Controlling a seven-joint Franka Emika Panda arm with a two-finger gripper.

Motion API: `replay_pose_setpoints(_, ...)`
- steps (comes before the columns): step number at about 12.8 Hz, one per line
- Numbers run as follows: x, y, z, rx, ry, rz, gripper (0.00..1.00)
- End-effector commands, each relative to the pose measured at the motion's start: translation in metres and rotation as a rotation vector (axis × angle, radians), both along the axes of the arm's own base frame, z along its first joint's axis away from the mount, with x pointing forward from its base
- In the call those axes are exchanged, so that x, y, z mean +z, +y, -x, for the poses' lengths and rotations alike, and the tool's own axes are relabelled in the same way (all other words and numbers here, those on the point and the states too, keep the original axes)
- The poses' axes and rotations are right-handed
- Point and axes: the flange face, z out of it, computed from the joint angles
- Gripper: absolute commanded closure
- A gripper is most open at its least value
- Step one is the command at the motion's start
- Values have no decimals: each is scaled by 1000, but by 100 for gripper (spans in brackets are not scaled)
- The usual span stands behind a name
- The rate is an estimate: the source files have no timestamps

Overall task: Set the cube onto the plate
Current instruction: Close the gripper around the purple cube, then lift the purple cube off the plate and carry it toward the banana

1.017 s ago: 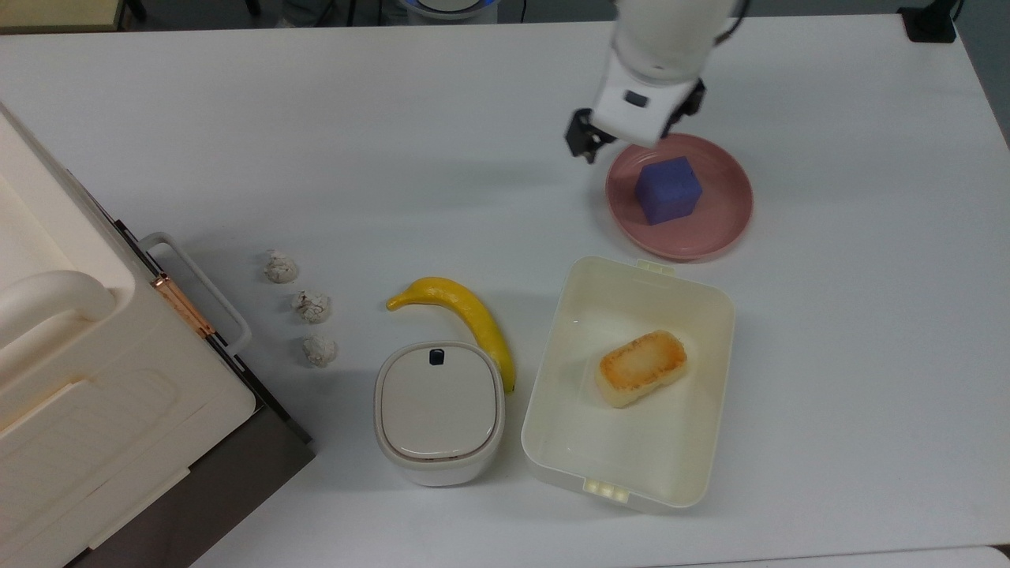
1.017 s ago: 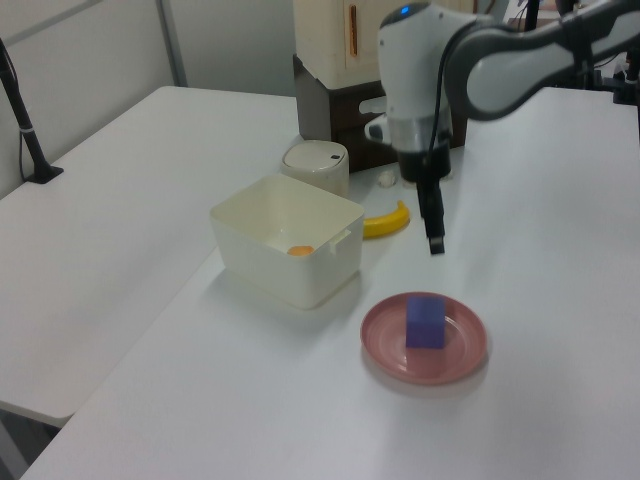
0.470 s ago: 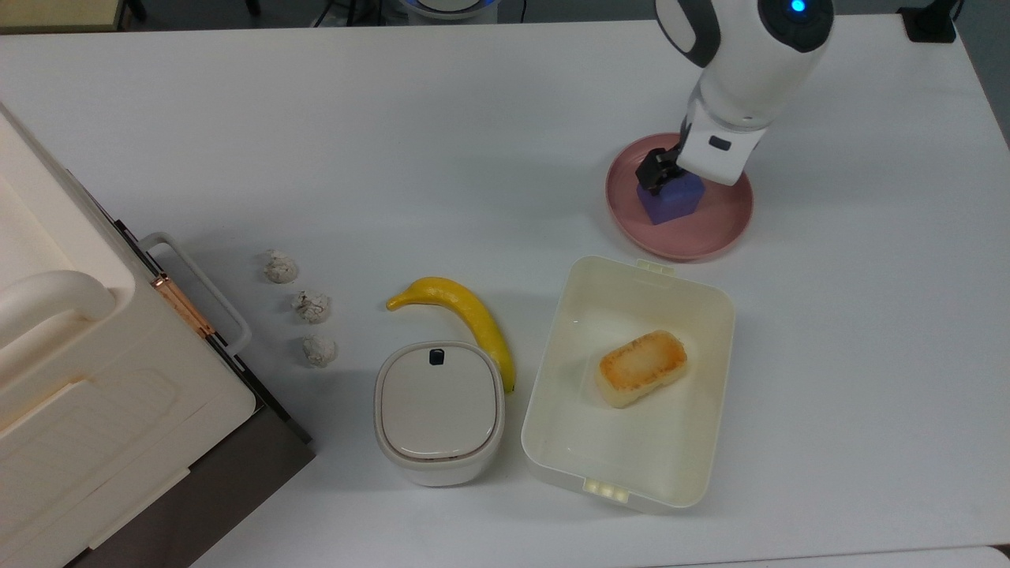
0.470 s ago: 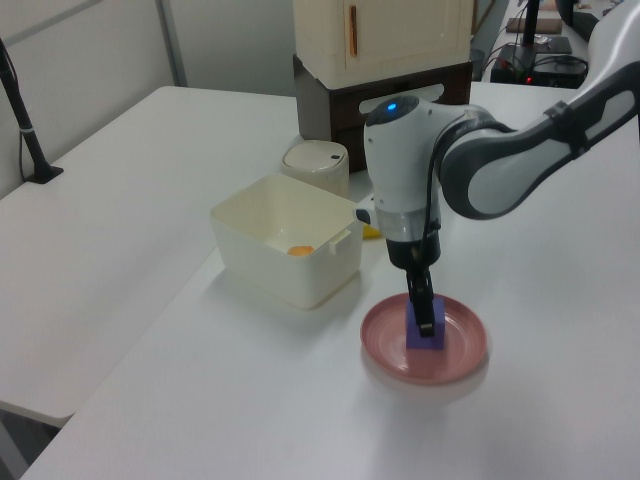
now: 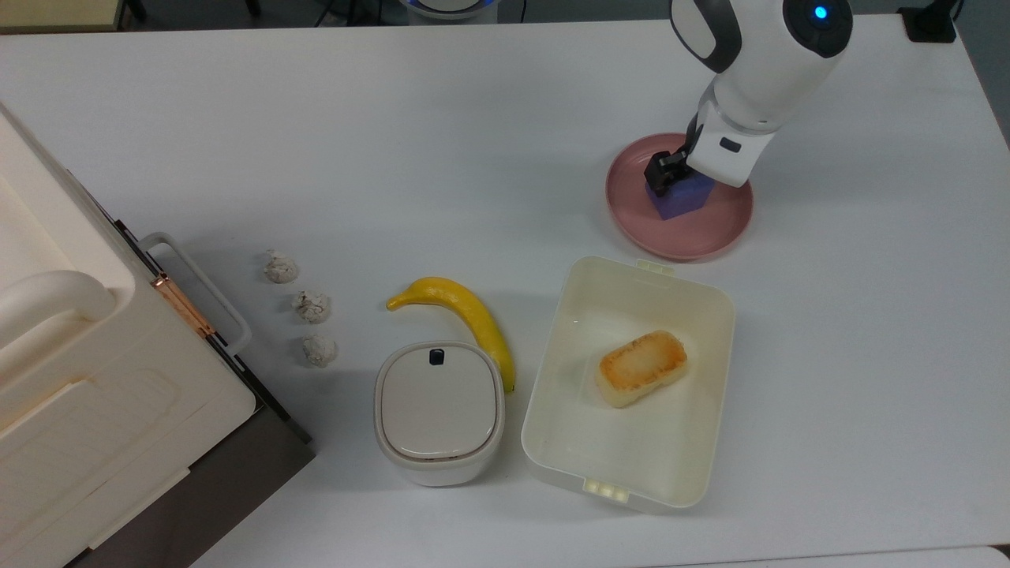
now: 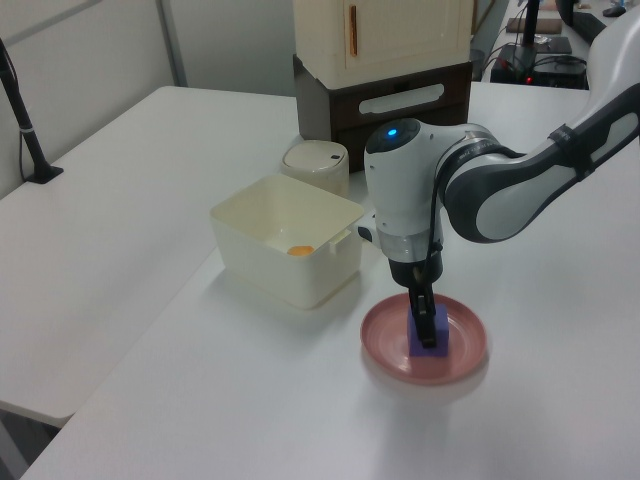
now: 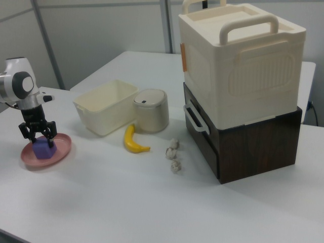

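The blue-purple cube [image 5: 678,202] [image 7: 43,151] rests on the round pink plate [image 5: 698,238] [image 6: 395,352] [image 7: 62,151] at the top view's upper right. My gripper [image 5: 685,180] [image 6: 426,318] [image 7: 38,139] is lowered onto the plate, pointing straight down. Its black fingers [image 5: 660,170] stand on either side of the cube's upper part, spread a little wider than the cube. The white wrist covers the cube's far half in the top view. In the left view one finger [image 6: 424,312] hides part of the cube [image 6: 437,342].
A cream box [image 5: 552,426] holding a toasted bread piece [image 5: 641,368] sits just below the plate in the top view. To its left are a banana [image 5: 465,312], a lidded cream pot [image 5: 439,410] and three grey lumps [image 5: 312,306]. A large cream-and-brown cabinet [image 5: 87,379] fills the left edge.
The gripper swung from beside the plate's rim to over the cube and came down around it. The cube has shifted slightly to the top view's right on the plate.
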Motion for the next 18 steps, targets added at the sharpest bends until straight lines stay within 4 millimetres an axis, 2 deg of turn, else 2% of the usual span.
replay_pose_setpoints(1, 53, -23, -3, -54, -24, 3, 96)
replay_pose_setpoints(2, 87, -53, -12, -93, -35, -11, 96)
replay_pose_setpoints(3, 108, -83, -22, -138, -41, -16, 96)
replay_pose_setpoints(4, 116, -114, -32, -171, -34, -16, 96)
replay_pose_setpoints(6, 111, -168, -50, -200, -24, -3, 96)
replay_pose_setpoints(7, 95, -211, -64, -220, -9, 27, 96)
replay_pose_setpoints(10, 86, -273, -76, -253, 4, 43, 96)
replay_pose_setpoints(12, 91, -284, -77, -265, -3, 37, 96)
replay_pose_setpoints(15, 106, -260, -72, -248, -21, 21, 95)
replay_pose_setpoints(16, 109, -229, -66, -222, -27, 21, 95)
replay_pose_setpoints(17, 109, -209, -62, -223, -29, 25, 95)
replay_pose_setpoints(18, 107, -181, -55, -225, -35, 31, 93)
